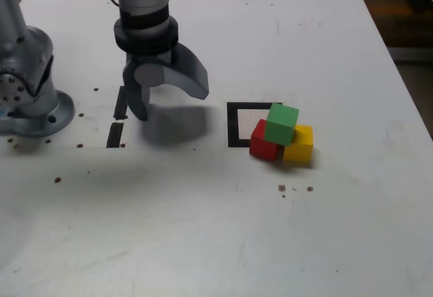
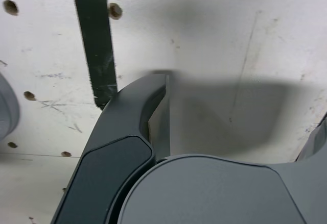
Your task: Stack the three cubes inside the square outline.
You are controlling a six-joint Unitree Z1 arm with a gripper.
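Note:
In the exterior view the three cubes sit in a clump. The green cube [image 1: 282, 124] rests on top of the red cube [image 1: 262, 143] and the yellow cube [image 1: 300, 145]. The clump covers the right side of the square outline [image 1: 237, 124], and the yellow cube lies outside it. My gripper [image 1: 170, 104] hangs open and empty over bare table, well to the exterior view's left of the outline. The wrist view shows my gripper [image 2: 240, 101] with one dark finger [image 2: 138, 122] and only white table between the jaws. No cubes appear there.
The arm's grey base [image 1: 27, 94] stands at the exterior view's left. Two short black tape strips [image 1: 120, 103] [image 1: 115, 134] lie beside the gripper; one strip [image 2: 97, 45] shows in the wrist view. Small holes and specks dot the white table [image 1: 203, 229]; its right edge [image 1: 406, 87] is near.

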